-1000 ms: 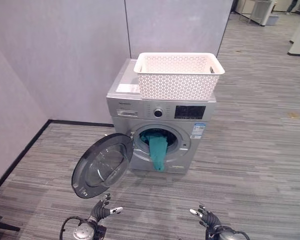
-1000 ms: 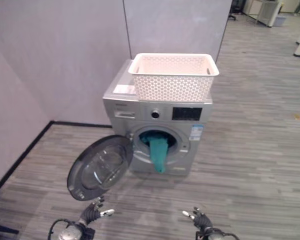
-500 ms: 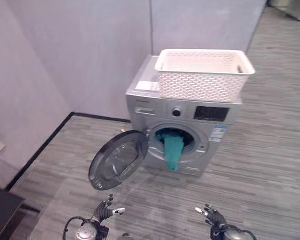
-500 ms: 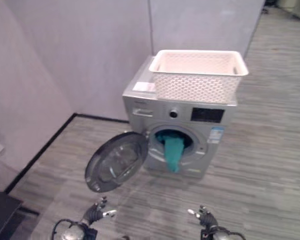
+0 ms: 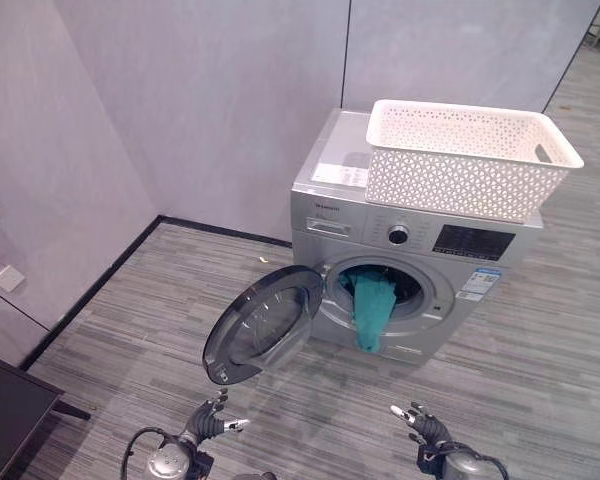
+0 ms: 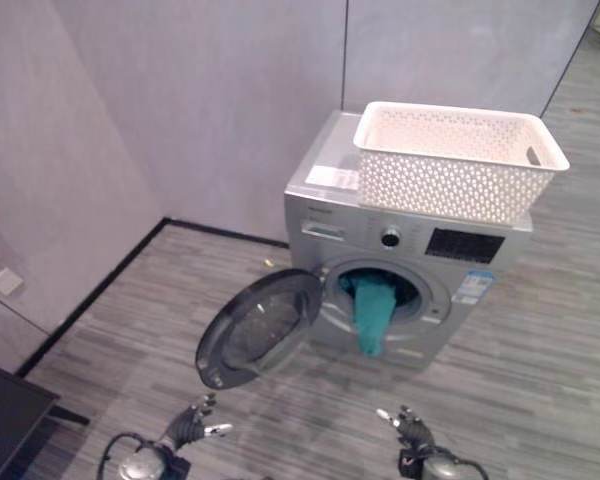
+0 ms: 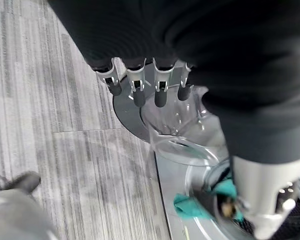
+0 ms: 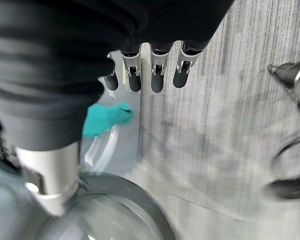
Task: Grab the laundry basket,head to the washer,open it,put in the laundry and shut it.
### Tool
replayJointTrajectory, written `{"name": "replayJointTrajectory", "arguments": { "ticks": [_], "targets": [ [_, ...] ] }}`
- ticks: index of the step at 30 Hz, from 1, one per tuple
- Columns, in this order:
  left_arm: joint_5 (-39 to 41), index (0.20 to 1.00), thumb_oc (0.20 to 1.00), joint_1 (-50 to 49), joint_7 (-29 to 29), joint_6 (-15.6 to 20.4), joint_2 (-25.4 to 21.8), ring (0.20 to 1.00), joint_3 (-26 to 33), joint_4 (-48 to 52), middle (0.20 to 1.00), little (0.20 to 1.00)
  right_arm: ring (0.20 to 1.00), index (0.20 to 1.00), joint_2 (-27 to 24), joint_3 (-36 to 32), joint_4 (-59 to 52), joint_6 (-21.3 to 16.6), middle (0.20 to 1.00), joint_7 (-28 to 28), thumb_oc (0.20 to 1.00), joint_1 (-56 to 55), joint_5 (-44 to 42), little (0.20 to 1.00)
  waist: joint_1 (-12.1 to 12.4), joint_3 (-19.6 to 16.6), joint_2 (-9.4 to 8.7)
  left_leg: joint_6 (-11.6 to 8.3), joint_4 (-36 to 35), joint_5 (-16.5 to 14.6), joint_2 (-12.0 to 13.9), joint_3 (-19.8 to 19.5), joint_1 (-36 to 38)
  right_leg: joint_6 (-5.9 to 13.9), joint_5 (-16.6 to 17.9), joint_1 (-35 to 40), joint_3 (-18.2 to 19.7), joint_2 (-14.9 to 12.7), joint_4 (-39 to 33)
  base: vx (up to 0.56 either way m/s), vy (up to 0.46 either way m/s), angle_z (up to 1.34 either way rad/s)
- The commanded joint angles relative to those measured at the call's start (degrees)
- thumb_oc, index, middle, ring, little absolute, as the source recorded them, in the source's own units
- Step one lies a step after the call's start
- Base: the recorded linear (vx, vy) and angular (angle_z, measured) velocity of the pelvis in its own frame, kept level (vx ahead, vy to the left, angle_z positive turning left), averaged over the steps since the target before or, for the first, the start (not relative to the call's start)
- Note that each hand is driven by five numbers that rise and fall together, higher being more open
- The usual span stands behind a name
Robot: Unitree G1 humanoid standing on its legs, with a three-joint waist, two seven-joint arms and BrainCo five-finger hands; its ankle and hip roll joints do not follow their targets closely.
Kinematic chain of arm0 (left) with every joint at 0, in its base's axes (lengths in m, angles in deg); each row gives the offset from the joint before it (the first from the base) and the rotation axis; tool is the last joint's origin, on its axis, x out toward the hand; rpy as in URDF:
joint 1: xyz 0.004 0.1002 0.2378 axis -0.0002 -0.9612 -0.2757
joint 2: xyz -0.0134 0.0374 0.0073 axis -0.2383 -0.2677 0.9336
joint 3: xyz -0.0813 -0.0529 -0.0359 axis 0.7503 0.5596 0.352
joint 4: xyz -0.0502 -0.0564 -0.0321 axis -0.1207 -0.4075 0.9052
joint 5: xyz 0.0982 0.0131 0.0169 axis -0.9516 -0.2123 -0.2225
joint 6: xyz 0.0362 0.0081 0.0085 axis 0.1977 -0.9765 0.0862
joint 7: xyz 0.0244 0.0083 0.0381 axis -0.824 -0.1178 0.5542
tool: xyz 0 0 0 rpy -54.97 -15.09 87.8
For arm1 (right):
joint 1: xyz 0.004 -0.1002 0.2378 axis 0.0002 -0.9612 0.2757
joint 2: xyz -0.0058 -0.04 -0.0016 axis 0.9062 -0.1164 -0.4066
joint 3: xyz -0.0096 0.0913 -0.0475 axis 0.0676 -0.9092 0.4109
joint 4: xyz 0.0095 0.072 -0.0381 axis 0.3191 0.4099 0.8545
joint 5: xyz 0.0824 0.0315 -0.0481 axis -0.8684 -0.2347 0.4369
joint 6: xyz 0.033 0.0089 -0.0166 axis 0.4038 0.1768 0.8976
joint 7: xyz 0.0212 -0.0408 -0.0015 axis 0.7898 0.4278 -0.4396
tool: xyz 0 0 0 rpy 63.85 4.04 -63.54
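Observation:
A silver front-loading washer (image 5: 325, 205) stands against the grey wall. A white lattice laundry basket (image 5: 470, 160) rests on its top. Its round door (image 5: 265, 325) hangs wide open to the left. A teal cloth (image 5: 373, 310) droops out of the drum over the rim; it also shows in the left wrist view as teal cloth (image 7: 190, 205). My left hand (image 5: 208, 422) and right hand (image 5: 425, 428) are low at the bottom edge, well short of the washer. Both are open with spread fingers and hold nothing. The left fingers (image 7: 135, 90) and the right fingers (image 8: 152, 75) show bare.
Grey partition walls run behind the washer and along the left, with a black skirting at the floor. A dark piece of furniture (image 5: 5, 410) sits at the lower left corner. A wall socket (image 5: 7, 277) is on the left wall. Striped grey floor lies before the washer.
The whole picture has shifted: the camera has moved, so washer and basket now sit further right and the left wall shows more. Both hands stay low and open.

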Motion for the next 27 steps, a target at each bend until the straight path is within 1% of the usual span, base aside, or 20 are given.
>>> {"name": "replayJointTrajectory", "arguments": {
  "ticks": [1, 2, 3, 4, 5, 6, 7, 8, 9, 10, 11, 13, 14, 15, 18, 19, 20, 22, 24, 27],
  "targets": [
    [-1.87, 1.0, 1.0, 0.01, 0.03, 2.26, -2.67, 1.0, 2.44, 5.64, 1.0, 1.0, 1.0, 1.0, 0.51, 0.59, 0.22, -0.95, 1.0, -0.58, 1.0, 2.33, -2.83, 1.0, -0.96, 1.17, -0.56, -1.57, -6.86, 5.29, 0.28, -7.31, 2.7, -0.48, 11.32, -1.98, 11.13, 6.47, -23.79, 0.2, -0.19, 0.39],
    [-2.33, 1.0, 1.0, 0.22, 0.33, 2.54, -2.59, 1.0, 2.43, 5.49, 1.0, 1.0, 1.0, 1.0, 0.65, 0.39, -0.02, -0.91, 1.0, -0.73, 1.0, 1.78, -3.24, 1.0, -1.72, 1.57, -1.07, -1.88, -5.96, 4.35, -0.2, -8.71, 2.69, 0.42, 12.48, -2.18, 14.84, 7.11, -27.34, 0.18, -0.19, 0.31],
    [-2.42, 1.0, 1.0, 0.46, 0.5, 2.65, -2.62, 1.0, 2.44, 5.46, 1.0, 1.0, 1.0, 1.0, 0.71, 0.3, -0.1, -0.95, 1.0, -0.77, 1.0, 1.62, -3.49, 1.0, -2.11, 1.64, -1.56, -2.0, -5.45, 3.88, -0.52, -9.29, 2.54, 0.93, 13.42, -2.25, 16.95, 7.13, -29.77, 0.11, -0.167, 1.03],
    [-3.02, 1.0, 1.0, 1.27, 0.79, 2.92, -2.38, 1.0, 2.08, 4.78, 1.0, 1.0, 1.0, 1.0, 1.01, 0.31, 0.19, -0.98, 1.0, -0.92, 1.0, 1.52, -3.7, 1.0, -2.56, 1.82, -2.1, -2.22, -4.63, 3.29, -0.77, -10.47, 2.18, 1.5, 15.55, -2.46, 19.64, 6.79, -31.84, 0.09, -0.175, 1.39],
    [-3.35, 1.0, 1.0, 1.72, 1.11, 3.16, -2.28, 1.0, 1.77, 4.05, 1.0, 1.0, 1.0, 1.0, 1.17, 0.21, 0.3, -0.97, 1.0, -1.05, 1.0, 1.43, -3.78, 1.0, -2.94, 1.76, -2.39, -2.43, -3.68, 2.84, -0.86, -11.52, 1.44, 1.91, 17.25, -2.82, 21.46, 6.38, -33.31, 0.06, -0.13, 1.23],
    [-3.35, 1.0, 1.0, 1.72, 1.11, 3.16, -2.28, 1.0, 1.77, 4.05, 1.0, 1.0, 1.0, 1.0, 1.17, 0.22, 0.3, -0.97, 1.0, -1.05, 1.0, 1.43, -3.78, 1.0, -2.95, 1.75, -2.38, -2.43, -3.66, 2.83, -0.85, -11.53, 1.42, 1.9, 17.26, -2.82, 21.44, 6.38, -33.32, 0.1, -0.203, 0.95],
    [-3.02, 1.0, 1.0, 2.01, 1.54, 3.25, -2.34, 1.0, 1.81, 3.82, 1.0, 1.0, 1.0, 1.0, 1.17, 0.14, 0.16, -1.03, 1.0, -1.28, 1.0, 1.02, -3.89, 1.0, -3.32, 1.77, -3.2, -2.91, -2.51, 2.29, -0.77, -12.99, 0.76, 2.49, 20.07, -2.58, 23.64, 5.57, -34.86, 0.09, -0.214, 0.72],
    [-3.09, 1.0, 1.0, 1.86, 1.75, 3.34, -2.29, 1.0, 1.72, 3.74, 1.0, 1.0, 1.0, 1.0, 1.21, 0.21, -0.01, -0.98, 1.0, -1.37, 1.0, 0.77, -3.86, 1.0, -3.43, 1.64, -3.46, -3.23, -2.32, 2.18, -0.59, -13.65, 0.65, 2.75, 21.17, -2.33, 24.34, 5.3, -35.03, 0.16, -0.362, 0.9],
    [-3.07, 1.0, 1.0, 1.73, 1.81, 3.32, -2.3, 1.0, 1.66, 3.25, 1.0, 1.0, 1.0, 1.0, 1.23, 0.39, -0.46, -0.82, 1.0, -1.75, 1.0, 0.24, -3.61, 1.0, -3.33, 1.1, -4.13, -4.01, -1.66, 1.85, 0.24, -14.41, 0.38, 3.21, 21.64, -1.18, 23.79, 4.53, -35.78, 0.1, -0.22, 0.78],
    [-3.07, 1.0, 1.0, 1.72, 1.82, 3.32, -2.32, 1.0, 1.64, 3.25, 1.0, 1.0, 1.0, 1.0, 1.24, 0.39, -0.49, -0.81, 1.0, -1.75, 1.0, 0.21, -3.6, 1.0, -3.52, 1.1, -4.1, -4.02, -1.56, 1.82, 0.23, -14.62, 0.34, 3.2, 21.64, -0.97, 23.52, 4.5, -35.89, 0.1, -0.226, 0.67],
    [-2.95, 1.0, 1.0, 1.82, 1.61, 3.37, -2.2, 1.0, 1.55, 2.54, 1.0, 1.0, 1.0, 1.0, 1.34, 0.47, -0.24, -0.82, 1.0, -1.92, 1.0, 0.1, -3.27, 1.0, -2.95, 0.53, -4.66, -4.57, -1.34, 1.49, 0.63, -14.53, 0.13, 3.81, 21.08, 0.15, 21.92, 3.67, -37.03, 0.03, -0.078, 0.44],
    [-2.94, 1.0, 1.0, 1.83, 1.62, 3.41, -2.22, 1.0, 1.52, 2.5, 1.0, 1.0, 1.0, 1.0, 1.36, 0.46, -0.23, -0.84, 1.0, -1.92, 1.0, 0.08, -3.26, 1.0, -3.16, 0.55, -4.65, -4.57, -1.26, 1.46, 0.6, -14.77, 0.11, 3.82, 21.13, 0.47, 21.59, 3.61, -37.26, 0.05, -0.135, 0.21],
    [-3.13, 1.0, 1.0, 1.07, 1.63, 3.47, -1.86, 1.0, 1.46, 1.07, 1.0, 1.0, 1.0, 1.0, 1.54, 0.86, 0.19, -0.64, 1.0, -2.18, 1.0, -0.02, -2.9, 1.0, -2.62, -0.34, -5.35, -6.11, -1.38, 1.87, 2.41, -14.96, 0.28, 4.53, 20.13, 2.61, 18.65, 3.96, -38.89, 0.14, -0.371, 0.08],
    [-2.31, 1.0, 1.0, -0.02, 1.74, 3.37, -1.73, 1.0, 2.28, 0.52, 1.0, 1.0, 1.0, 1.0, 1.55, 1.27, 0.44, -0.56, 1.0, -2.48, 1.0, -0.56, -2.82, 1.0, -2.15, -1.33, -5.55, -7.61, -2.62, 3.07, 4.8, -15.35, 0.9, 4.25, 17.63, 3.64, 17.46, 5.85, -40.36, 0.17, -0.436, 0.07],
    [-2.02, 1.0, 1.0, -1.59, 1.54, 3.35, -1.7, 1.0, 2.62, 0.57, 1.0, 1.0, 1.0, 1.0, 1.29, 1.54, 0.58, -0.74, 1.0, -2.74, 1.0, -1.35, -2.75, 1.0, -1.95, -2.74, -5.1, -9.67, -7.96, 5.61, 8.16, -16.15, 3.12, 3.31, 14.61, 5.23, 15.04, 8.36, -41.45, 0.1, -0.222, 0.02],
    [-2.02, 1.0, 1.0, -1.59, 1.54, 3.35, -1.7, 1.0, 2.62, 0.57, 1.0, 1.0, 1.0, 1.0, 1.29, 1.54, 0.58, -0.74, 1.0, -2.74, 1.0, -1.35, -2.75, 1.0, -1.95, -2.74, -5.1, -9.67, -7.97, 5.62, 8.16, -16.15, 3.14, 3.31, 14.61, 5.24, 15.03, 8.36, -41.45, 0.05, -0.14, -0.06],
    [-2.27, 1.0, 1.0, -2.43, 1.23, 3.39, -1.87, 1.0, 2.55, 0.99, 1.0, 1.0, 1.0, 1.0, 0.9, 1.7, -0.14, -0.81, 1.0, -2.91, 1.0, -1.97, -2.52, 1.0, -1.93, -3.03, -4.87, -10.3, -10.21, 6.82, 9.51, -16.29, 3.77, 2.88, 13.75, 5.32, 14.46, 9.26, -41.38, 0.04, -0.106, 0.08],
    [-2.55, 1.0, 1.0, -2.49, 1.12, 3.36, -1.66, 1.0, 2.21, 0.76, 1.0, 1.0, 1.0, 1.0, 0.36, 2.01, 0.59, -0.98, 1.0, -2.83, 1.0, -1.59, -1.87, 1.0, -1.75, -3.28, -4.77, -10.74, -12.17, 7.77, 10.64, -16.2, 4.68, 2.56, 13.14, 5.39, 13.81, 9.9, -41.28, 0.06, -0.115, 0.06],
    [-2.85, 1.0, 1.0, -2.79, 0.92, 3.29, -1.58, 1.0, 1.93, 0.93, 1.0, 1.0, 1.0, 1.0, 0.03, 2.24, 1.0, -0.87, 1.0, -2.76, 1.0, -1.33, -1.41, 1.0, -1.55, -3.36, -4.72, -10.91, -13.67, 8.49, 11.2, -16.05, 5.39, 2.44, 12.8, 5.69, 13.48, 10.34, -41.45, 0.04, -0.056, -0.03],
    [-2.86, 1.0, 1.0, -2.8, 0.91, 3.29, -1.58, 1.0, 1.94, 0.95, 1.0, 1.0, 1.0, 1.0, 0.02, 2.25, 1.01, -0.88, 1.0, -2.76, 1.0, -1.32, -1.41, 1.0, -1.53, -3.31, -4.7, -10.93, -13.88, 8.58, 11.24, -16.0, 5.56, 2.42, 12.79, 5.75, 13.49, 10.38, -41.46, 0.01, -0.011, 0.0]
  ]
}}
